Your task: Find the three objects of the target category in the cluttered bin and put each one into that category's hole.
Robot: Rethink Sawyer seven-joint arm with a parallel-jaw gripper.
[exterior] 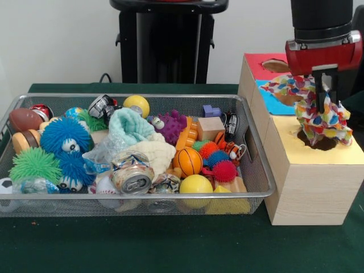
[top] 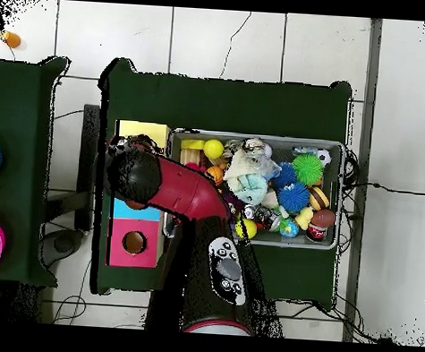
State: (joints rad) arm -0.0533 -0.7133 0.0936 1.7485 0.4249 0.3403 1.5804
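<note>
My gripper (exterior: 322,98) hangs over the right-hand box and is shut on a white cloth with multicoloured spots (exterior: 324,116). The cloth dangles right above the dark hole (exterior: 321,143) in the yellow surround (exterior: 296,149), its lower end at the hole's rim. In the overhead view the arm (top: 162,185) covers the gripper and part of the box; the red surround and parts of the blue and yellow ones show beyond it. The wire mesh bin (exterior: 136,197) stands left of the box, full of toys. I see no other spotted cloths in it.
The bin holds a crushed can (exterior: 132,177), an orange ball (exterior: 187,161), a yellow ball (exterior: 195,185), blue fuzzy balls (exterior: 65,136), and mint and cream towels (exterior: 132,128). The box also has a blue surround (exterior: 273,102) and a red surround with a hole (top: 134,243).
</note>
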